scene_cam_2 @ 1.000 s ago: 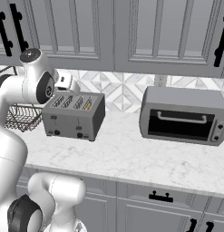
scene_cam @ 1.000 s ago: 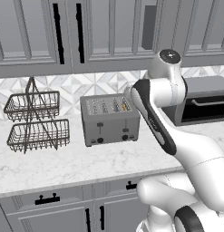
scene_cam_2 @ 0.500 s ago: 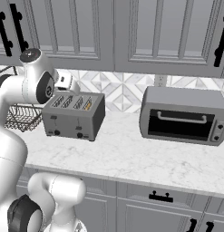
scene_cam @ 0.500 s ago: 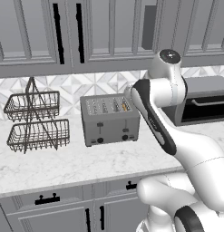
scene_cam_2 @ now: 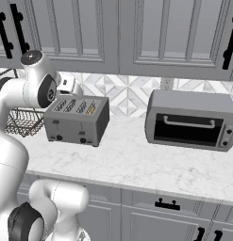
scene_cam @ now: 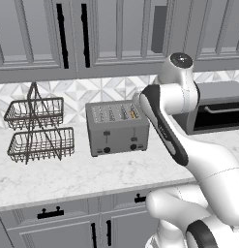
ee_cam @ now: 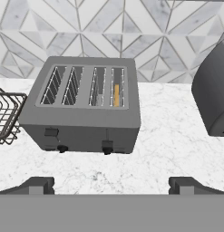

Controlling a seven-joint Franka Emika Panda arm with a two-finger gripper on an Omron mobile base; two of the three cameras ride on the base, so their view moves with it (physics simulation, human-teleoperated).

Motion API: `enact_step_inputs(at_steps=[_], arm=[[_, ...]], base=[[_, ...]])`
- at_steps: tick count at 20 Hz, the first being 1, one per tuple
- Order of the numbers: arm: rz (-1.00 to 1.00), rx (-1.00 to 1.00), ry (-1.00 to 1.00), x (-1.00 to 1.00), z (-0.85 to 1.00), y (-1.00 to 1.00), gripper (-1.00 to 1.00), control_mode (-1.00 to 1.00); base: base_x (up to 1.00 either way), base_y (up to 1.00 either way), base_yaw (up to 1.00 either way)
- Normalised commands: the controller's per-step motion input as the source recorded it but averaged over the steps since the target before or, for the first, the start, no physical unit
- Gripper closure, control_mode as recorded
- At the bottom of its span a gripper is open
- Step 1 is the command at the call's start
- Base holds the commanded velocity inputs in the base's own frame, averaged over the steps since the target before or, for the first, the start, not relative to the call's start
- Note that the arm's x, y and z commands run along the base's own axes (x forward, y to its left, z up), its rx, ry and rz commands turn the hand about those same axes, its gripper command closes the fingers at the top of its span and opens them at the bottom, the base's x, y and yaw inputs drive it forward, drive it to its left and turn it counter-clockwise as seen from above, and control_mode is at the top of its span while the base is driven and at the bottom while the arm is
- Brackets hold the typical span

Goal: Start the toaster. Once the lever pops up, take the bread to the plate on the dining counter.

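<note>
The grey toaster (scene_cam: 117,128) (scene_cam_2: 78,120) (ee_cam: 81,111) stands on the marble worktop against the tiled wall. The bread (ee_cam: 116,95) (scene_cam_2: 91,109) (scene_cam: 133,114) sits low in its rightmost slot, only a golden edge showing. On the toaster's front the right lever (ee_cam: 106,144) sits lower than the left lever (ee_cam: 51,132). My gripper (ee_cam: 112,186) is open and empty, hovering above and in front of the toaster, touching nothing. In the right base view the hand (scene_cam_2: 66,85) hangs over the toaster's back left. The plate and the dining counter are out of view.
A two-tier wire basket rack (scene_cam: 36,128) stands left of the toaster. A grey toaster oven (scene_cam_2: 191,120) (scene_cam: 217,114) (ee_cam: 213,95) stands to its right. Bare worktop (scene_cam: 67,179) lies in front. Wall cabinets (scene_cam: 116,34) hang overhead.
</note>
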Motion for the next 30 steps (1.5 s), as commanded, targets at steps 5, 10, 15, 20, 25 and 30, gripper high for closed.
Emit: enact_step_inputs(at_steps=[5,10,15,20,25,30], arm=[[0.0,0.0,0.0,0.0,0.0,0.0,-1.0,-1.0],[0.0,0.0,0.0,0.0,0.0,0.0,-1.0,-1.0],[0.0,0.0,0.0,0.0,0.0,0.0,-1.0,-1.0],[0.0,0.0,0.0,0.0,0.0,0.0,-1.0,-1.0],[0.0,0.0,0.0,0.0,0.0,0.0,-1.0,-1.0],[0.0,0.0,0.0,0.0,0.0,0.0,-1.0,-1.0]], base=[[0.0,0.0,0.0],[0.0,0.0,0.0],[0.0,0.0,0.0],[0.0,0.0,0.0],[0.0,0.0,0.0],[0.0,0.0,0.0]])
